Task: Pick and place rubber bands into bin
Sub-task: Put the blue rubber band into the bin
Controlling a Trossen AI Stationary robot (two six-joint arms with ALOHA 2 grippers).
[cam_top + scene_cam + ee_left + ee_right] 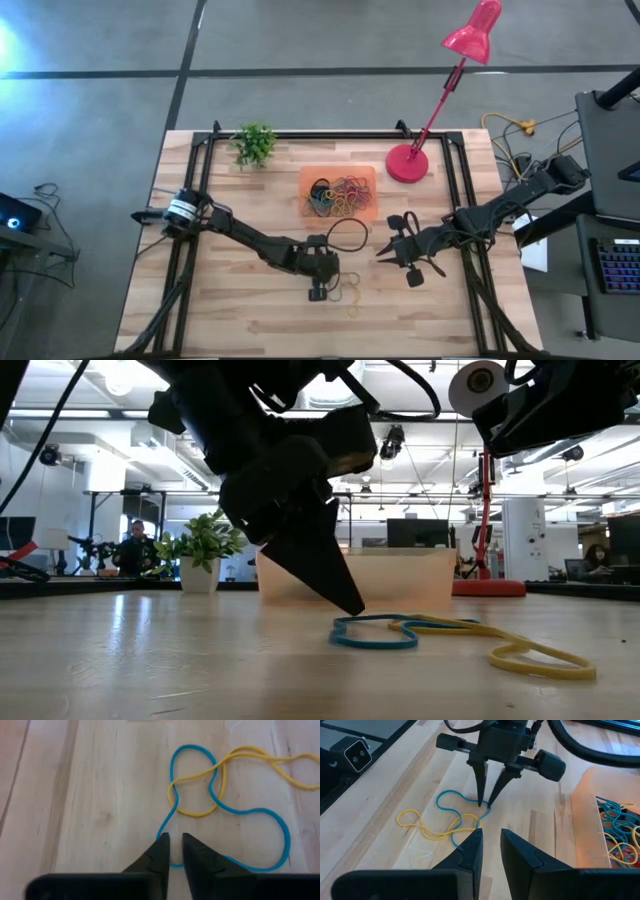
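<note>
My left claw [172, 840] sits tips-down on the tabletop [90, 795], fingers slightly parted over the blue band [250, 812], gripping nothing. My right claw [490, 842] hovers nearby, narrowly open and empty.

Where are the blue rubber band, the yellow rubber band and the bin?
blue rubber band [272, 817]: left wrist view, its wide loop's strand.
yellow rubber band [192, 812]: left wrist view, curved end crossing the blue one.
bin [338, 172]: high view, far rim.

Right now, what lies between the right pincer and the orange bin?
Only bare wooden table separates the right pincer from the bin, seen in the right wrist view.
</note>
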